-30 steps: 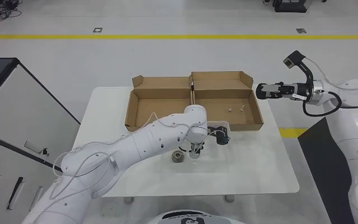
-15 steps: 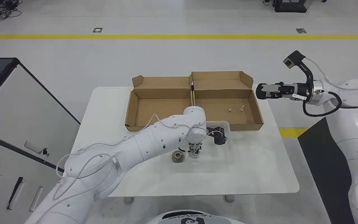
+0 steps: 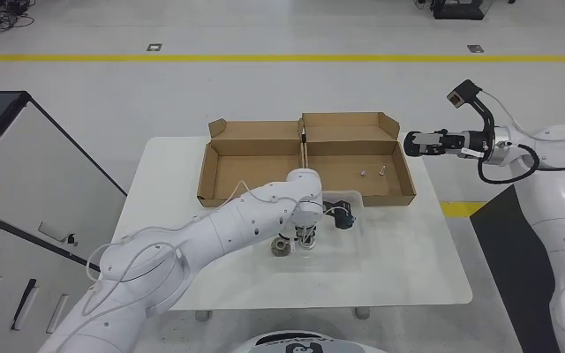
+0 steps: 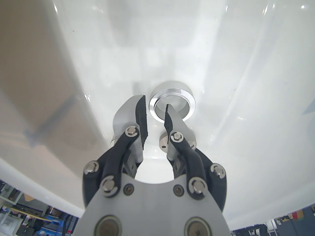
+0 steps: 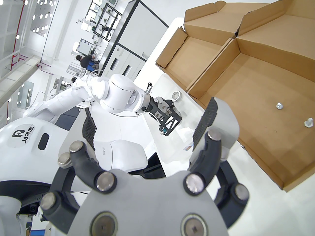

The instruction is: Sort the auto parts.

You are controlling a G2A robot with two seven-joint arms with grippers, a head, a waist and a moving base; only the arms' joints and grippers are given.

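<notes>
1. Metal ring [image 3: 281, 246] [image 4: 172, 99] [image 5: 176, 95] lies flat on the floor of a translucent plastic bin about mid-table. It is on the robot's side of the two cardboard boxes and apart from them.
2. A small round metal piece [image 4: 163, 143] lies in the bin under the left gripper's fingers, closer to the wrist than the ring.
3. The left gripper [image 3: 305, 236] [image 4: 155, 101] [image 5: 169, 124] is low in the bin, right at the ring. Its fingers are only slightly apart, and in the left wrist view the ring's near wall shows in the gap between them. One fingertip [image 4: 168, 114] overlaps the ring's opening. I cannot tell whether either pad touches the metal.
4. The translucent plastic bin [image 3: 351, 196] sits just behind the left wrist, against the front wall of the right-hand box.
5. The left cardboard box [image 3: 252, 168] [image 5: 194, 50] and the right cardboard box [image 3: 353, 159] [image 5: 258, 79] stand side by side with their walls touching. They are at the far side of the tabletop, with their lids folded back.
6. Two small metal parts [image 3: 362, 172] [image 5: 279, 106] lie on the floor of the right box, near each other but apart.
7. The right gripper [image 3: 415, 143] [image 5: 150, 110] hangs off the tabletop's right edge, just beside the right box's outer wall. Its fingers are spread wide with nothing between them.
</notes>
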